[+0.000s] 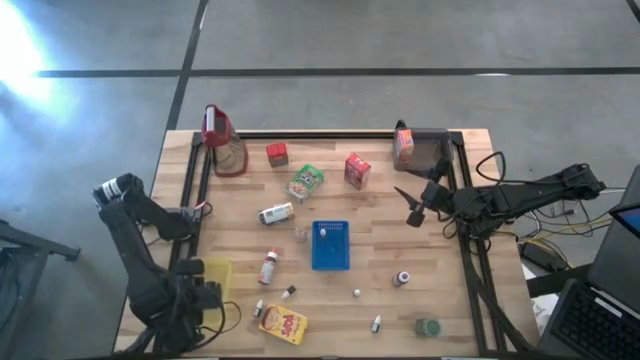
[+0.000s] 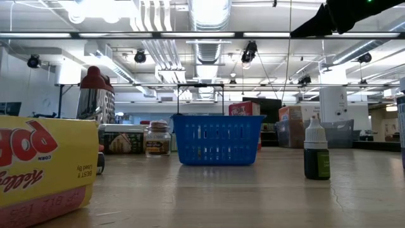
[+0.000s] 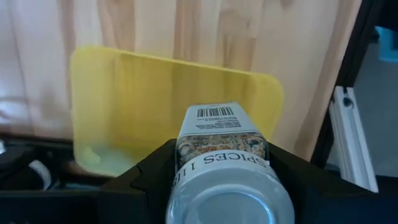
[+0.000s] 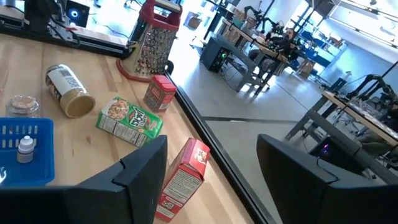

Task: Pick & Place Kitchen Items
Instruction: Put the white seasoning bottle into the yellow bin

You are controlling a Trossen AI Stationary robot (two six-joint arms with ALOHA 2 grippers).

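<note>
High view: the tabletop (image 1: 380, 205) is pale wooden planking framed by dark metal rails. Small groceries lie scattered on it: a red carton (image 1: 357, 171), a green cereal box (image 1: 305, 182), a yellow packet (image 1: 283, 324) near the front edge, a round green tin (image 1: 428, 327). A blue perforated tray (image 1: 331, 247) sits mid-table with open wood around it. The right hand (image 1: 416, 203) hovers by the right rail, the left hand (image 1: 205, 297) at the front left corner beside a yellow bin (image 1: 217, 277).

Low view: the tray's slotted plastic wall (image 2: 218, 139) stands upright; a white-capped dark bottle (image 2: 316, 152) stands apart from it.

Left wrist view: the left hand (image 3: 225, 180) is clenched around a clear spice jar (image 3: 225, 168) with a smooth grey lid, above the yellow bin (image 3: 155, 93).

Right wrist view: the right hand (image 4: 214, 171) is released, fingers spread, nothing between them; the red carton (image 4: 183, 180) lies tilted beyond, near the rail.
</note>
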